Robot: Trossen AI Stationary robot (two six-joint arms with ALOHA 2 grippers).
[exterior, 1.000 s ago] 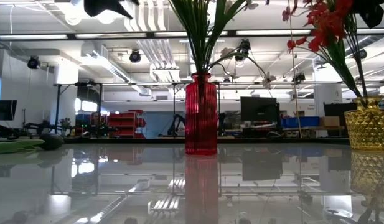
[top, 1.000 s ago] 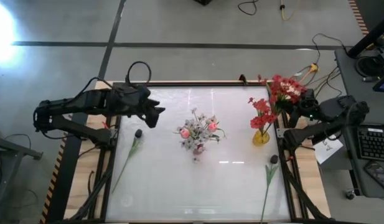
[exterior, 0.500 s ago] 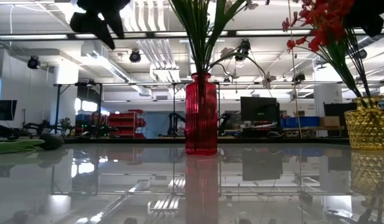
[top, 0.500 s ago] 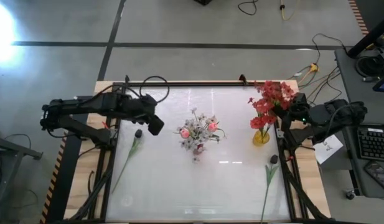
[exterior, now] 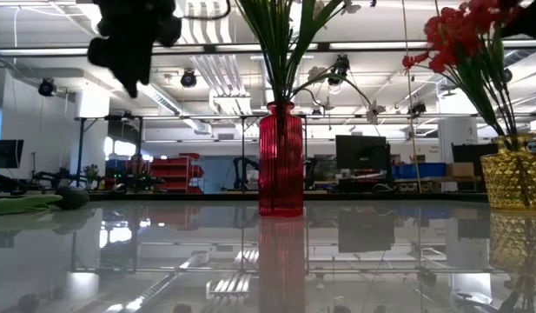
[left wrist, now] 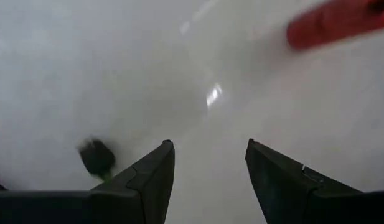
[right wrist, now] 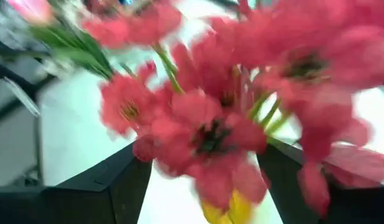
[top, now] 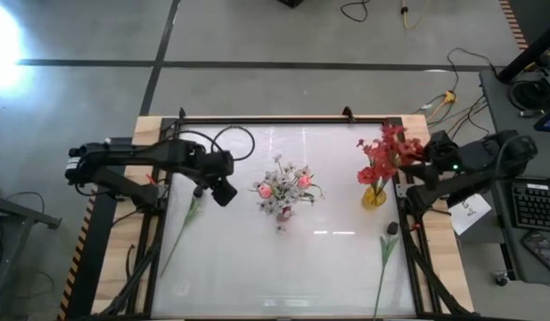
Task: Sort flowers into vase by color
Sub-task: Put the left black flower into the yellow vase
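I see the red flowers [top: 384, 153] standing in the yellow vase [top: 373, 197] at the surface's [top: 328, 259] right side, pale and pink blooms [top: 283, 187] in the red vase [exterior: 281, 159] mid-surface. My right claw [top: 423, 153] sits beside the red spray, fingers wide, holding nothing. My left claw [top: 223, 190] hangs open above a loose dark-tipped stem [top: 192, 208].

Red flowers [top: 384, 153] stand upright in the yellow vase [top: 373, 197] at three o'clock; white and pink flowers [top: 284, 187] fill the red vase [exterior: 281, 159] at centre. Two stems [top: 187, 225] lie flat at eight and five o'clock.
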